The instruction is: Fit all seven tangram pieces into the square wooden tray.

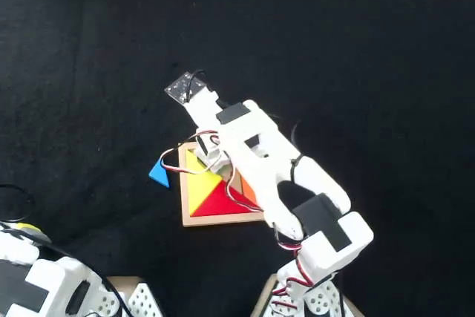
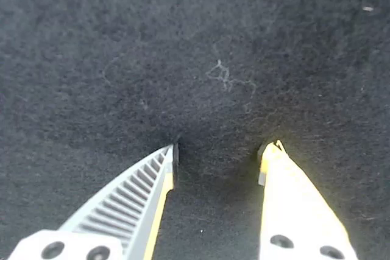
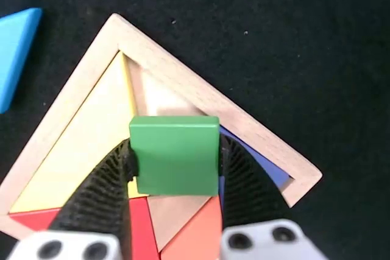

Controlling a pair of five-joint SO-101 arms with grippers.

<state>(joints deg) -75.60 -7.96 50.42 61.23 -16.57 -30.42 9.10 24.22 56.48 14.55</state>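
The square wooden tray [image 1: 185, 197] [image 3: 201, 92] lies at the table's middle front. It holds a yellow triangle [image 1: 199, 185] [image 3: 85, 150], a red triangle [image 1: 223, 202] [image 3: 141, 226], an orange piece [image 1: 249, 192] [image 3: 195, 229] and a dark blue piece [image 3: 265, 165]. My right gripper [image 3: 175, 162] hangs over the tray, shut on a green square piece [image 3: 175, 155] above a bare patch of the tray floor. A light blue piece [image 1: 159, 173] [image 3: 15, 47] lies on the cloth just outside the tray's left side. My left gripper [image 2: 216, 153] is open over bare black cloth.
Black cloth [image 1: 356, 64] covers the whole table. The right arm [image 1: 260, 161] stretches from the front edge over the tray, with a small grey tag [image 1: 180, 87] beyond it. The left arm's base [image 1: 44, 280] sits at the front left corner.
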